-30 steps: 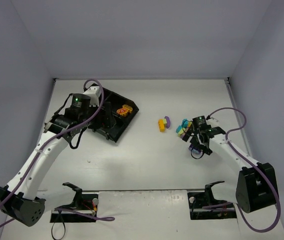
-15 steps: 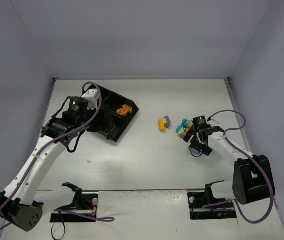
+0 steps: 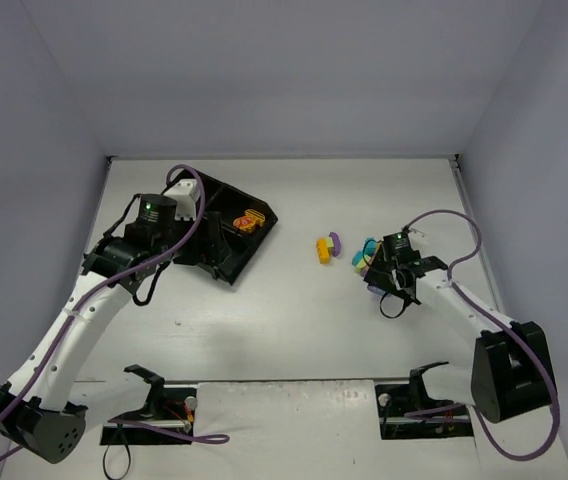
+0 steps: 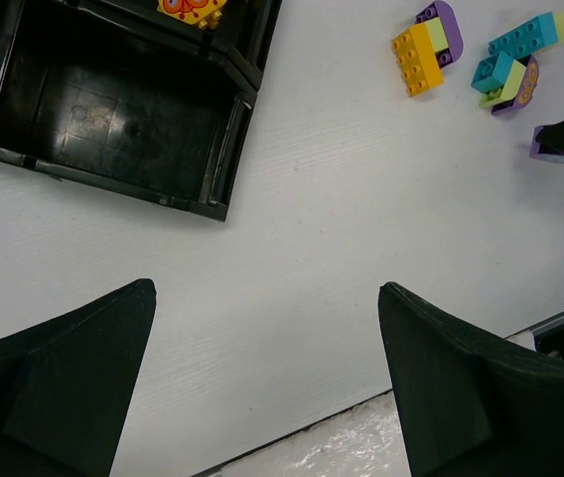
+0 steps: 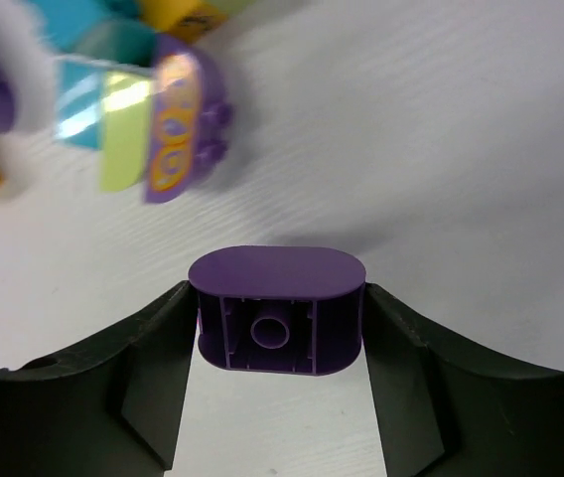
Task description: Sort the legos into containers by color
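My right gripper [image 5: 277, 333] is shut on a purple oval lego [image 5: 277, 310], one finger against each end, with its hollow underside facing the camera, just above the table. Beyond it lie a purple printed brick [image 5: 185, 124], a lime piece [image 5: 118, 144] and teal ones [image 5: 88, 30]. From above, the right gripper [image 3: 389, 288] sits just in front of that loose pile [image 3: 366, 256]. A yellow and purple pair [image 3: 325, 247] lies further left. My left gripper [image 4: 267, 383] hangs open and empty near the black tray of containers [image 4: 227, 149]; orange legos [image 4: 193, 10] lie in one compartment.
The tray [image 3: 266, 215] stands at an angle at the back left, partly under the left arm. The near compartment [image 4: 113, 99] holds nothing. The table's front edge [image 4: 292, 437] runs well away from the left fingers. Purple cables loop off both arms.
The right gripper's fingers have closed in onto the purple oval lego. The left arm shifted slightly a second ago and has stayed still since, jaws wide.
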Controlling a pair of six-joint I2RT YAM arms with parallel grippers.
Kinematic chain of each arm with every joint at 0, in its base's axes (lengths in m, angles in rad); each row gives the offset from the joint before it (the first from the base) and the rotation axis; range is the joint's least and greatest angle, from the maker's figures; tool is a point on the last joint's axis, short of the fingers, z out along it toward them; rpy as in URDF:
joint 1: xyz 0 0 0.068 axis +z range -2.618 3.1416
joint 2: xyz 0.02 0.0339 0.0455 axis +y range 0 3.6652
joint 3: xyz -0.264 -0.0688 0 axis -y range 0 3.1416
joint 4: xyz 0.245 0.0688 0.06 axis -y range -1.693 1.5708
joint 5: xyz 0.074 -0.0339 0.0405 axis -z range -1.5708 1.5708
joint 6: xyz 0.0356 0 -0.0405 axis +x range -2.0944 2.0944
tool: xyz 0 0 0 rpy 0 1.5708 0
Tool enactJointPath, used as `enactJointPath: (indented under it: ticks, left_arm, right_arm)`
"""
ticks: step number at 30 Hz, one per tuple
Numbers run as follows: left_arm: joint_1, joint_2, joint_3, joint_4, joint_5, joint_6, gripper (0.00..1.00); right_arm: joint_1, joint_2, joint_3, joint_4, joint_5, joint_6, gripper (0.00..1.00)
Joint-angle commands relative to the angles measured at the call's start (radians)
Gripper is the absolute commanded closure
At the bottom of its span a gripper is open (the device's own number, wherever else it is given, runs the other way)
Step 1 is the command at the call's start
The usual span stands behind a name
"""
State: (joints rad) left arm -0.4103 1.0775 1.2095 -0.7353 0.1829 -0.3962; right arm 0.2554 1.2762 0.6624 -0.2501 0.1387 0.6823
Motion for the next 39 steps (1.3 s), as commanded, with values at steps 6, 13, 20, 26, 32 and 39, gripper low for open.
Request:
enactJointPath:
  ticks: [6,13,20,26,32,39]
  left_arm:
    - [-0.004,0.038,0.113,0.007,0.067,0.004,0.13]
    - [-0.002,0.079,0.217,0.036,0.18,-0.046,0.13]
    - [-0.002,0.131,0.272,0.086,0.317,-0.081,0.13]
    - [-0.002,0.124,0.32,0.013,0.158,-0.033,0.13]
    - [0.002,0.042,0.323,-0.091,-0.124,-0.023,0.13]
    - [0.004,-0.099,0.249,-0.156,-0.348,-0.026,0.13]
  right_arm:
    - [0.244,-0.187,0.173,0.167,-0.106,-0.395,1.0]
    - [0.301,-0.252,0.213,0.472,-0.45,-0.671,0.99]
    - [0.301,-0.096,0.354,0.499,-0.695,-0.809,0.95]
    - [0.318,0.119,0.488,0.526,-0.729,-0.802,0.94]
    - [0.398,0.374,0.666,0.549,-0.683,-0.762,0.94]
    - [0.484,0.613,0.853,0.58,-0.625,-0.716,0.9]
